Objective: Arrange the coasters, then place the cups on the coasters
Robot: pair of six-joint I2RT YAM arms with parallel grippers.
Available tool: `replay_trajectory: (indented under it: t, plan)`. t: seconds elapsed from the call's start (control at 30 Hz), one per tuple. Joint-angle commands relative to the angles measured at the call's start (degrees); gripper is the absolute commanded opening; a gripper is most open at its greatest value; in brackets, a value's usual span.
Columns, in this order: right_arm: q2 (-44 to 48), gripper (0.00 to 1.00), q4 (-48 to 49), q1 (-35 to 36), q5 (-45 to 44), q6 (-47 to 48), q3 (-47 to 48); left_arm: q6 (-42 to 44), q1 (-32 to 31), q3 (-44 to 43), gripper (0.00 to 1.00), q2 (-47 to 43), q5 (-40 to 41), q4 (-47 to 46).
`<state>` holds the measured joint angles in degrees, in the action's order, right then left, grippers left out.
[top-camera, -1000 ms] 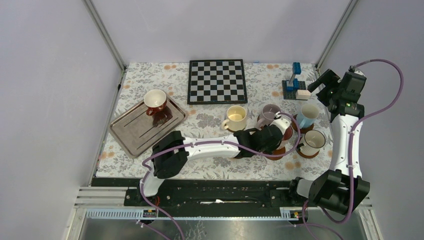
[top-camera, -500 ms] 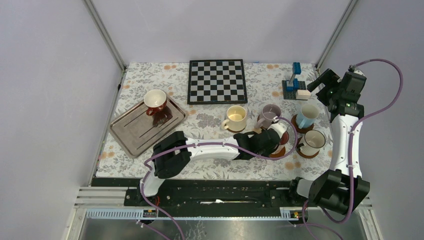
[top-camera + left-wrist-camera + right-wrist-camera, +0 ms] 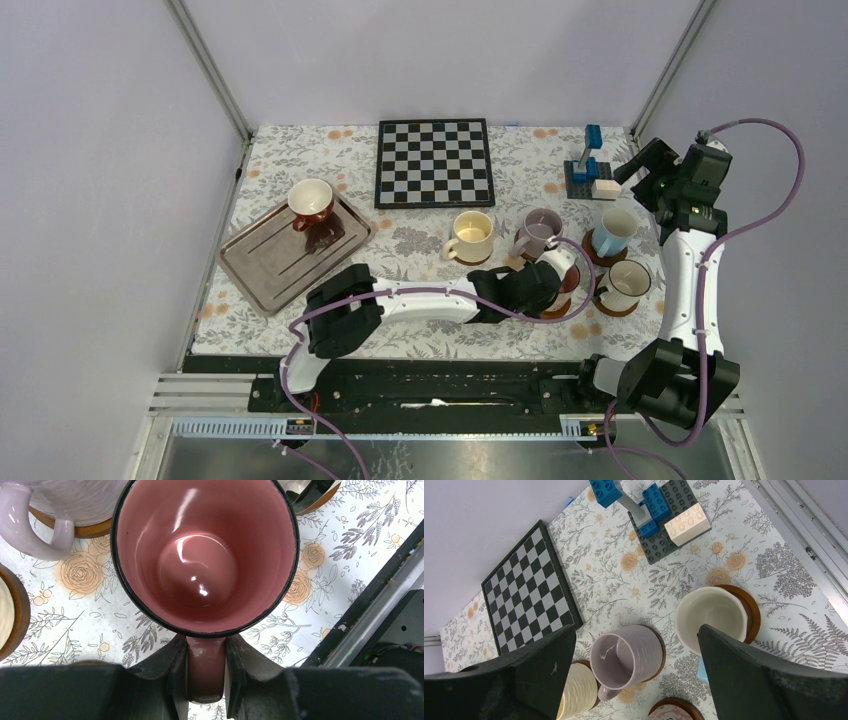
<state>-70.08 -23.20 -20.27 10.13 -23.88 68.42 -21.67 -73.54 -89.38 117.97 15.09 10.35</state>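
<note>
With the left pincer (image 3: pixel 205 652) clamped on only the handle of the pink cup (image 3: pixel 205 555), just beside the lilac cup (image 3: pixel 75 500), it could swing, clip that neighbour, or settle off-centre on the coaster (image 3: pixel 555 305)

Board: a black and white checkered board (image 3: pixel 434 162) lay flat at the back.
Tray: a gray metal tray (image 3: pixel 268 262) sat turned at a slant on the left.
Blocks: blue, gray and white toy blocks (image 3: pixel 590 170) stood at the back right.
Cloth: a flowery cloth (image 3: pixel 400 245) lay under them all.
</note>
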Motion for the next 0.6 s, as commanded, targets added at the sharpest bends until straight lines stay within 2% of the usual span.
replay_trajectory:
  t: [0.0, 0.23, 0.47, 0.57]
  plan:
    - [1.2, 1.00, 2.2, -0.2, 1.1, -0.5, -0.4, -1.1, -0.8, -0.6, 0.05, -1.8, 0.8, -5.7]
    - [1.3, 1.00, 2.1, -0.1, 0.9, -0.5, 0.0, -1.0, -0.8, 0.3, 0.13, -2.6, 0.7, -4.9]
    - [1.7, 0.99, 2.7, -0.2, 1.8, -0.7, -0.6, -1.0, -0.9, 0.7, 0.34, -3.5, 0.0, -4.1]
    - [1.6, 1.00, 2.7, -0.2, 2.0, -0.8, -0.6, -1.3, -0.9, 1.1, 0.38, -3.9, 0.2, -4.0]
